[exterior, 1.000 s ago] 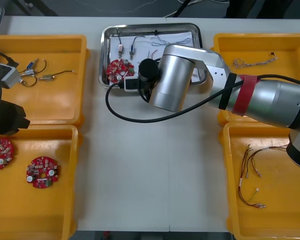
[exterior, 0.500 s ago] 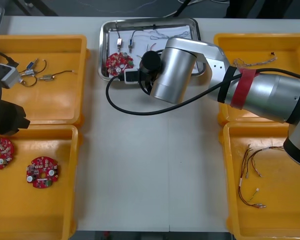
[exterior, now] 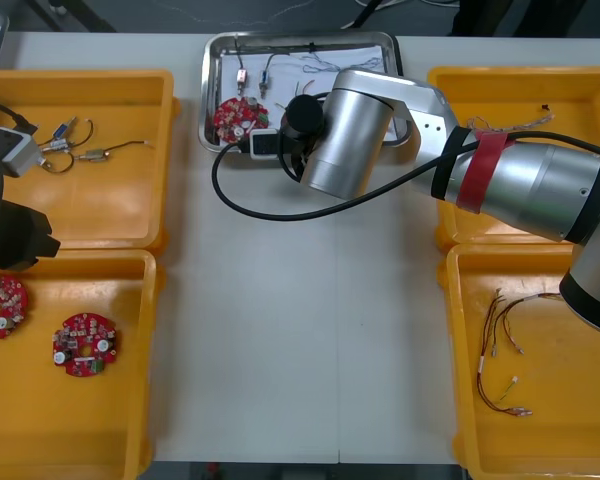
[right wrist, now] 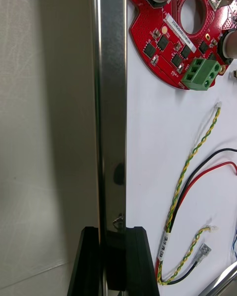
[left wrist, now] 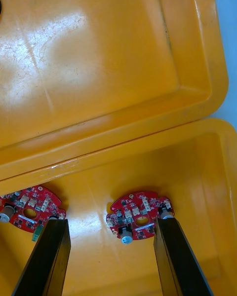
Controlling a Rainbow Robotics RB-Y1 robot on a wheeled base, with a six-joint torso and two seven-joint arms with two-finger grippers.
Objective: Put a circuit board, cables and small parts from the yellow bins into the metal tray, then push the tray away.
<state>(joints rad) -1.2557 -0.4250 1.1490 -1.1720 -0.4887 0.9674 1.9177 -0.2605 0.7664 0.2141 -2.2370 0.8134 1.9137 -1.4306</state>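
I'm clamping the right gripper (right wrist: 112, 233) on the metal tray (right wrist: 111, 103) by its rim, pushing straight and slow so nothing spills. The left gripper (left wrist: 111, 222) is idling, fingers apart, over a yellow bin (left wrist: 207, 167).

Shiny mirror-like metal tray (right wrist: 109, 103), glossy smooth plastic yellow bins (left wrist: 98, 69), matt light table (exterior: 300, 330)

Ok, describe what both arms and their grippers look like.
Right arm: silver cylinders, black joint rings, a red band, a looping black cable. Left arm: black, with a grey box. Both the left gripper and right gripper have flat black fingers.
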